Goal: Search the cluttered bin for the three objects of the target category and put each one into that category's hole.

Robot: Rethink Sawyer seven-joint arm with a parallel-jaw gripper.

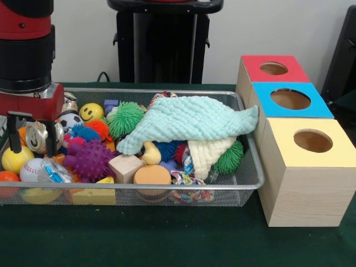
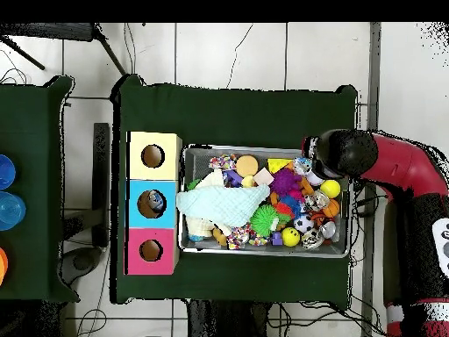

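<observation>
The silver wire-mesh bin (image 1: pixel 253 167) lies across the green table, packed with toys; it also shows in the overhead view (image 2: pixel 263 253). My gripper (image 1: pixel 31 146) hangs over the bin's left end in the front view, its black fingers (image 1: pixel 51 142) spread either side of a crushed silver can (image 1: pixel 36 136). A small gap shows between the left finger and the can. In the overhead view the gripper (image 2: pixel 309 163) is at the bin's right end. Three wooden boxes with holes stand beside the bin: red top (image 1: pixel 250 65), blue top (image 1: pixel 264 100), yellow top (image 1: pixel 283 133).
A mint cloth (image 1: pixel 189 122) covers the bin's middle and right. Around the gripper lie a purple spiky ball (image 1: pixel 89 158), a yellow smiley ball (image 1: pixel 91 112), a baseball (image 1: pixel 30 169) and a yellow ball (image 1: pixel 14 160). A green spiky ball (image 1: pixel 125 118) and a wooden block (image 1: pixel 125 167) sit nearer the middle.
</observation>
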